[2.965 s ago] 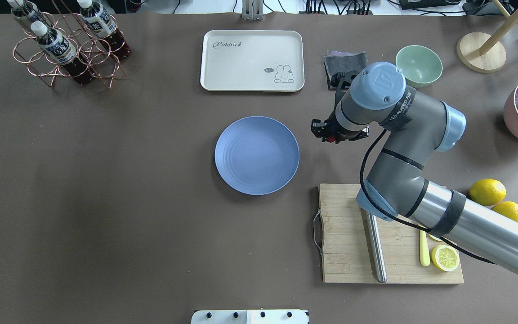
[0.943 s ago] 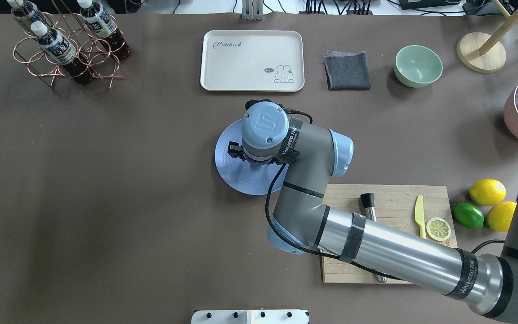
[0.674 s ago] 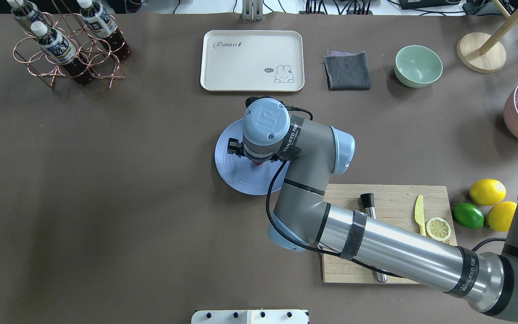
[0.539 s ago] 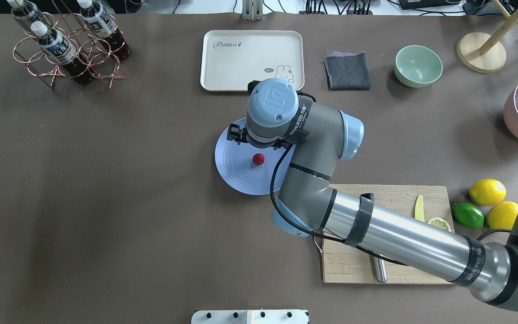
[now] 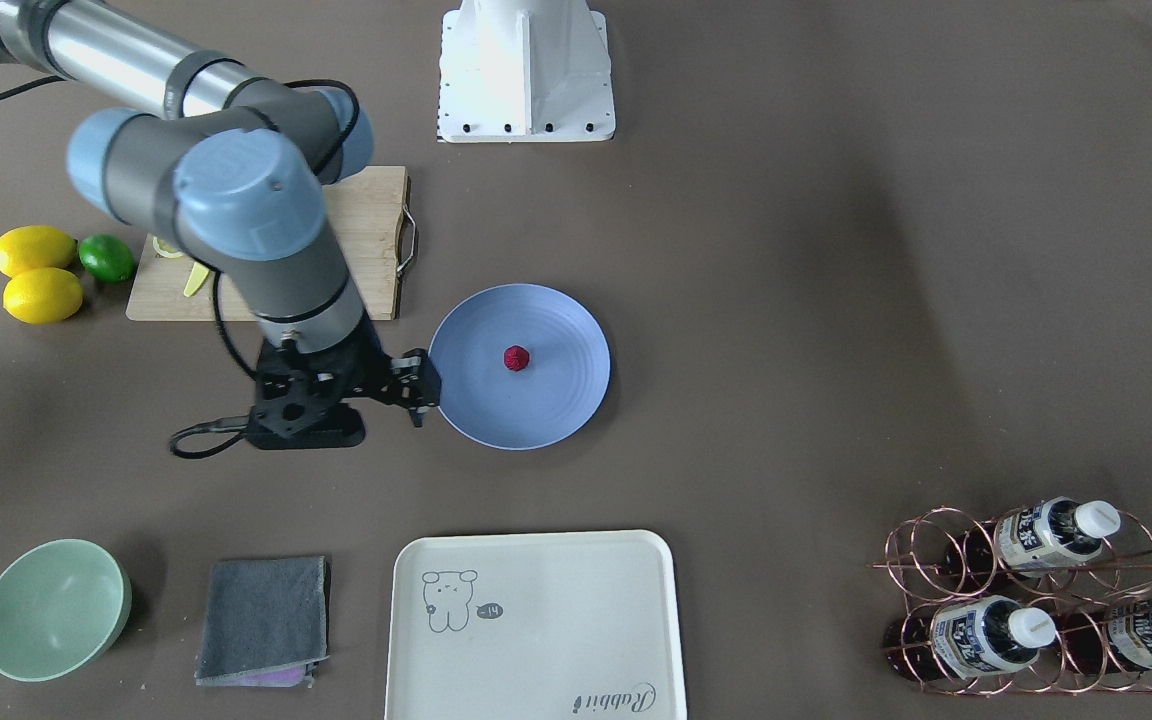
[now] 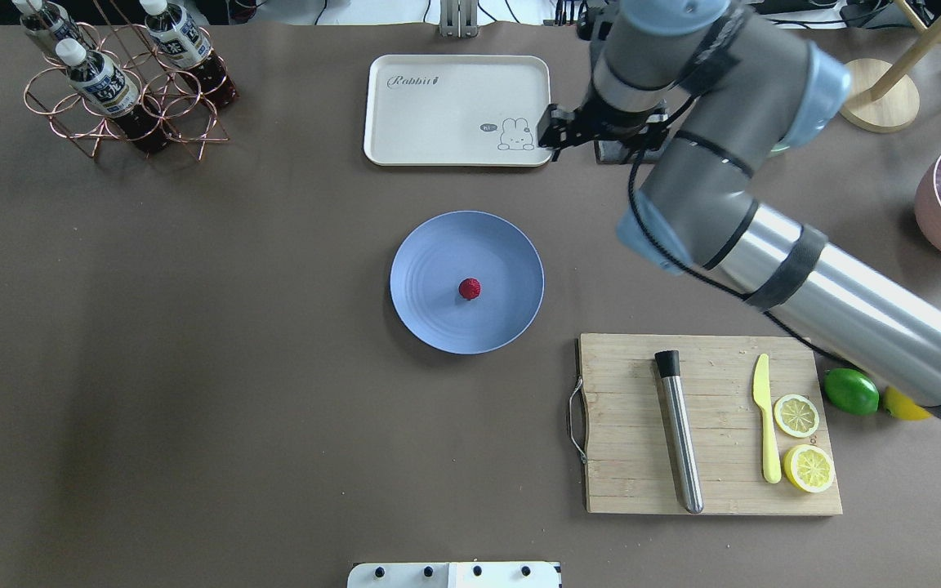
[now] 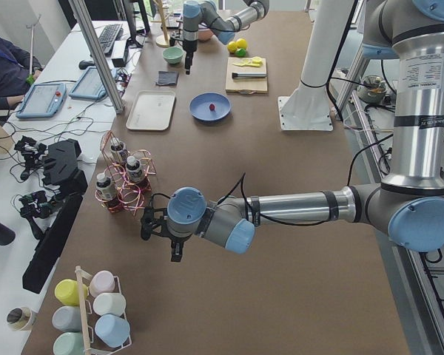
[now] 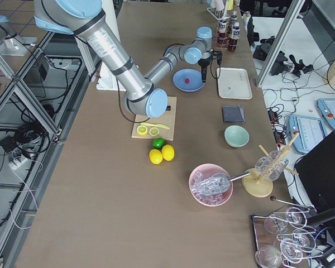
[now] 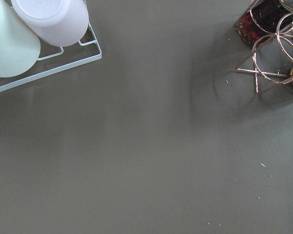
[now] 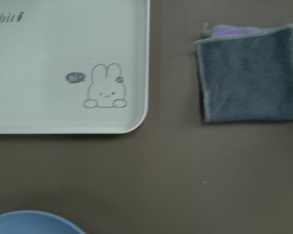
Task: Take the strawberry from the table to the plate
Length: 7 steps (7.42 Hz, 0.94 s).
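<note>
- Dark red on blue: the strawberry [image 6: 470, 287] lies on the plate [image 6: 438, 253], close to its middle, and nothing touches it.
- The plate sits flat on the grey-brown tabletop [image 6: 193, 343], near the centre of the overhead frame. It is below the cream tray [image 6: 438, 114] and up and left of the wooden cutting board [image 6: 626, 425].
- Your right tool [image 5: 420, 388] is off the plate. In the overhead frame it shows toward the upper right, at the tray's lower right corner beside the folded grey cloth [image 10: 249, 73]. In the front-facing frame it shows at the plate's left rim.
- That tool's fingers stand apart, with nothing between them.
- The right wrist view shows you the tray's rabbit corner at upper left, the cloth at upper right and a sliver of the plate's rim at the bottom left edge.
- Your left tool [image 7: 163, 235] appears only in the side view from the tabletop's left end. It is low in that frame, near the copper bottle rack [image 7: 126, 181] and well apart from the plate. You cannot tell from there whether its fingers are apart or together.
- The left wrist view shows bare tabletop, pale cups [image 9: 49, 19] in a white wire rack [image 9: 63, 68] at upper left, and the copper rack at upper right.
</note>
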Motion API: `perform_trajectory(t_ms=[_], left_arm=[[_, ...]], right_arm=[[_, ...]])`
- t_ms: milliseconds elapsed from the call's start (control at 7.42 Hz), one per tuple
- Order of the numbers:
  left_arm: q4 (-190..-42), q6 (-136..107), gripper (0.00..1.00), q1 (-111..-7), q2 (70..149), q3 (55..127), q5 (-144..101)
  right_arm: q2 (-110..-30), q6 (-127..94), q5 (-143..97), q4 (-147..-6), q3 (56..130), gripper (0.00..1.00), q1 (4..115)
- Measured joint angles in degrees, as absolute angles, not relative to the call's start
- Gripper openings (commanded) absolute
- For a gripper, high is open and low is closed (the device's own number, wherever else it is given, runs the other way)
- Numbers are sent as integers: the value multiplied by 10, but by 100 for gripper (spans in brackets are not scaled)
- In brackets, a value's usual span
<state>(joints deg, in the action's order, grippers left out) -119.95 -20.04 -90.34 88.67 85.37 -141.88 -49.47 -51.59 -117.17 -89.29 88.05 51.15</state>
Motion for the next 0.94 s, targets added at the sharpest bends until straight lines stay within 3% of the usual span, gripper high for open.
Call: perform_trajectory(t_ms=[539, 943], left_arm=[[-1149, -151, 98, -930, 886, 852, -1435], [-1024, 1, 98, -961, 892, 861, -1349]], right_arm=[[-662, -200, -1293, -966, 962, 100, 748], [-798, 0, -1297, -981, 970, 100, 868]])
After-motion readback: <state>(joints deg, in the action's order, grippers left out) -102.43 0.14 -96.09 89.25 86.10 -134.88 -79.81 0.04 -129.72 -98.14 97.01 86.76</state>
